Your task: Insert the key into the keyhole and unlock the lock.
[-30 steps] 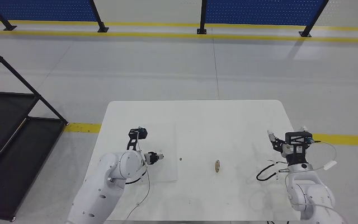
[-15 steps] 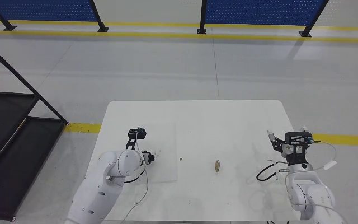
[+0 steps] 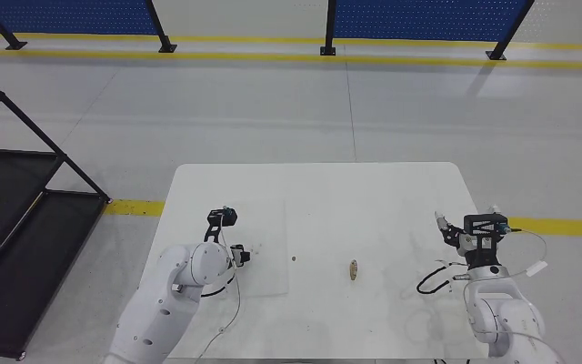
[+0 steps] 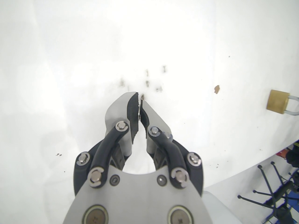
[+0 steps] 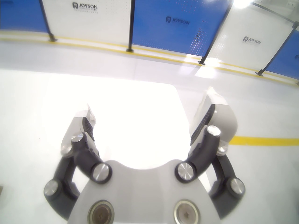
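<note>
The task is in its early part: the left gripper (image 4: 139, 97) has its black ribbed pads (image 4: 132, 108) pressed together on a thin, flat, silvery sliver of metal seen edge-on, which I take to be the key (image 4: 139, 113). The fingertips are down close to the white rectangular table (image 3: 382, 191); whether they touch it I cannot tell. The small brass padlock with a silvery steel shackle (image 4: 278, 104) lies flat on the table well apart from that gripper, off toward the robot's right side, and in the top view it sits between the two arms (image 3: 353, 268). Nothing holds it. The right gripper (image 5: 150, 103) hangs above the table's right edge with its fingers spread wide and nothing between them. By my reading, gripping the key is done, while everything else is left: carrying the key across, steadying the padlock, lining the blade up with the keyhole, pushing it in and turning it. The keyhole itself is not visible, so its facing is unknown. Around the left gripper are several dark scuff marks (image 4: 147, 80) and a small brown speck (image 4: 217, 89); neither blocks the path. A looped black cable (image 3: 435, 278) lies by the right arm, clear of the padlock.
</note>
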{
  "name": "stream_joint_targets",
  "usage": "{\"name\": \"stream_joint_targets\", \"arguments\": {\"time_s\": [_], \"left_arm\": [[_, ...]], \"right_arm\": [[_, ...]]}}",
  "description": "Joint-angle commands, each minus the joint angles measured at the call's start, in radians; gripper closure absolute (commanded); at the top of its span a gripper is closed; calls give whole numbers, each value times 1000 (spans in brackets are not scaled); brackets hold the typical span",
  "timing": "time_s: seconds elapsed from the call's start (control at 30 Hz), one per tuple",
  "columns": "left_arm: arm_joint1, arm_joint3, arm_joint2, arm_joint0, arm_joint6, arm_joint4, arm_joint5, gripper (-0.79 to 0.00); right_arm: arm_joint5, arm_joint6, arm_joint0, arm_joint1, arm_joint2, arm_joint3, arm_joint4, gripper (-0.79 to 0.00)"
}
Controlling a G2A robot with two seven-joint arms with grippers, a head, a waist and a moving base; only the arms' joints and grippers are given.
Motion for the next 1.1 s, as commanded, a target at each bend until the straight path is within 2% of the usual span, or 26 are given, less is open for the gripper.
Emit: {"name": "stream_joint_targets", "arguments": {"time_s": [0.0,0.23,0.6,0.73,0.83,0.9,1.07], "left_arm": [[0,2,0,-1,0,-1,-1,-9],[3,-24,-3,10,-4,7,-4,0],[12,-131,-13,52,-13,56,-21,0],[12,-150,-46,66,4,-15,-41,0],[13,-143,-78,73,27,-106,-102,0],[16,-128,-102,76,48,-177,-181,0],[21,-19,-193,71,52,-469,-383,0]], "right_arm": [[0,0,0,0,0,0,0,-785],[0,0,0,0,0,0,0,-785],[0,0,0,0,0,0,0,-785],[0,0,0,0,0,0,0,-785],[0,0,0,0,0,0,0,-785],[0,0,0,0,0,0,0,-785],[0,0,0,0,0,0,0,-785]]}}
